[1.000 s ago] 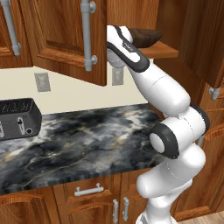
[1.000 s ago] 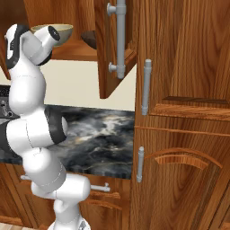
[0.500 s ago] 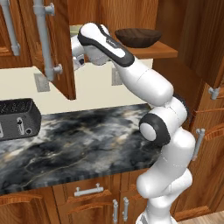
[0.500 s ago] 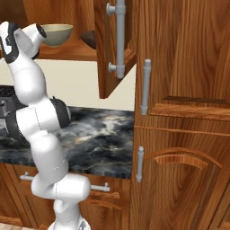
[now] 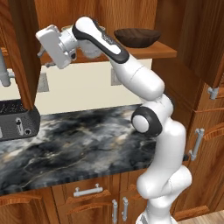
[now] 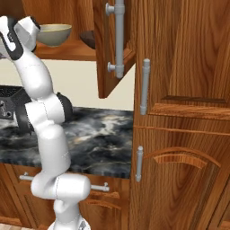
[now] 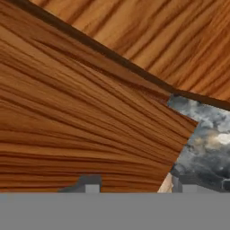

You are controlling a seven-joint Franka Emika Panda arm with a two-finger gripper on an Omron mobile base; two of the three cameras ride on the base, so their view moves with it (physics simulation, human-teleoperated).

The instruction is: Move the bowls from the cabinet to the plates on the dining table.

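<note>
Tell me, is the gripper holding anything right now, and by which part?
Nothing held: the gripper faces the cabinet door, fingertips bare. Both bowls sit on the cabinet shelf.

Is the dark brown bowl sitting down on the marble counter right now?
No, the dark brown bowl sits on the open cabinet's shelf, well above the marble counter.

The cabinet (image 5: pixel 17 52) is reddish, grained wood with a soft sheen; its handles (image 6: pixel 119 38) look matt grey metal. The dark bowl (image 5: pixel 136 36) looks wooden, the pale bowl (image 6: pixel 54 34) smooth and glazed. The desk (image 5: pixel 78 140) is polished black-grey marble.
</note>
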